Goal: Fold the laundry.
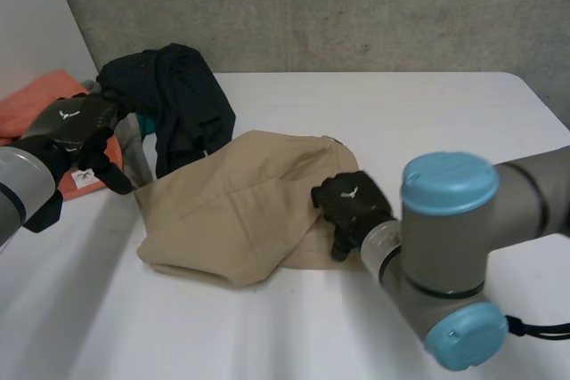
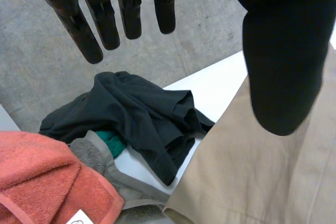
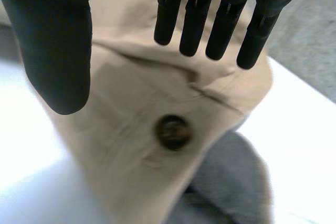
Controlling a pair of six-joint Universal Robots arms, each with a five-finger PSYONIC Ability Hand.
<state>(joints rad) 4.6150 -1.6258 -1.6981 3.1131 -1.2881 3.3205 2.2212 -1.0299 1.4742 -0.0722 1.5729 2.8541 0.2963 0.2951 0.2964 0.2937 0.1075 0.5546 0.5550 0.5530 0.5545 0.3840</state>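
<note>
Hovering at the buttoned end of a tan garment (image 1: pixel 240 206), the robot's right hand (image 1: pixel 352 205) holds its fingers (image 3: pixel 195 19) straight and its thumb well apart, gripping nothing; whether it touches the cloth cannot be told. The garment lies rumpled rather than flat in the middle of the white bench (image 1: pixel 401 113), its dark button (image 3: pixel 173 131) showing just beyond the right fingertips. At the garment's far end the left hand (image 1: pixel 76 131) hangs above a heap of unsorted laundry, its fingers (image 2: pixel 102 19) likewise straight and empty. That heap holds a black garment (image 1: pixel 174 95), an orange towel (image 1: pixel 36 104), a grey cloth (image 2: pixel 100 163) and a teal piece (image 2: pixel 112 141), and the tan garment's corner sits just beside it. The fold appears not yet begun, since the cloth needs spreading first. The chief risk lies at the crowded end: a grasp by the left hand there could catch the black garment or the grey cloth along with the tan edge and drag the heap across the bench. At the buttoned end, a shallow pinch might lift only the top layer, leaving the bunched cloth beneath to twist.
</note>
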